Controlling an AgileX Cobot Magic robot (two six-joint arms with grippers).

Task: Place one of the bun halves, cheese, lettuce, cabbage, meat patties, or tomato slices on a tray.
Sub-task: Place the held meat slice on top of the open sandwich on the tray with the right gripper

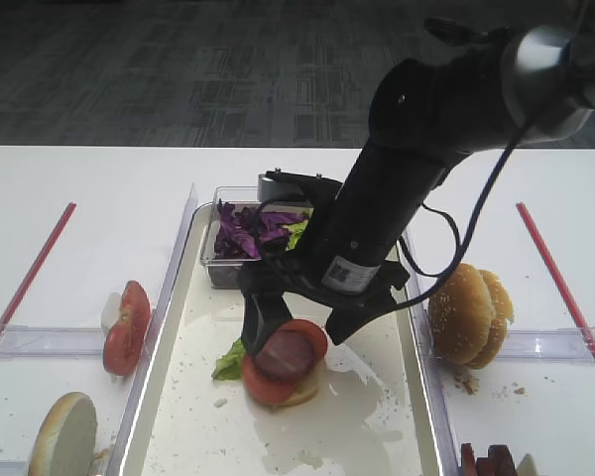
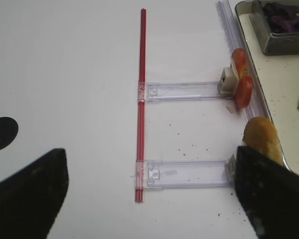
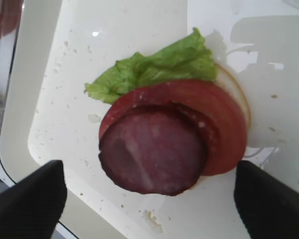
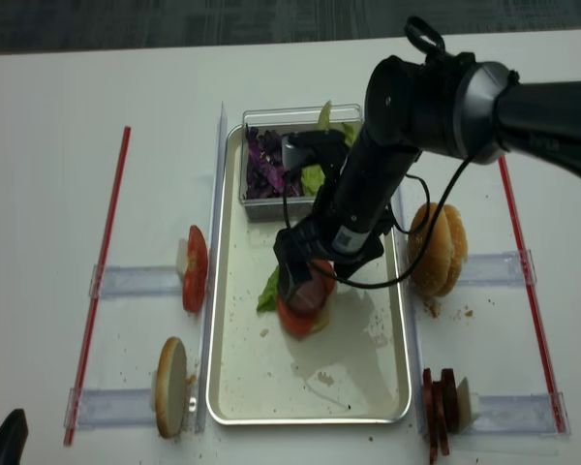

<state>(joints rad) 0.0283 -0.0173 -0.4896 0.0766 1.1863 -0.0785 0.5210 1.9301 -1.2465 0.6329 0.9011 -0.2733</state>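
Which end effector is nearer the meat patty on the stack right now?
Right. The right end effector straddles the meat patty, open. The left end effector hovers over bare table beyond the tray's left side.

My right pincer (image 3: 149, 191) hangs spread over the long silvery metal tray (image 1: 169, 397), straddling the stack at tray centre: round pinkish-brown meat patty (image 3: 152, 152) on a red tomato slice (image 3: 224, 124), crinkled green lettuce leaf (image 3: 154, 69) under it, sticking out tray-left. Clear plastic tub (image 1: 210, 248) w/ purple cabbage shreds (image 1: 248, 228) sits at tray's far end.
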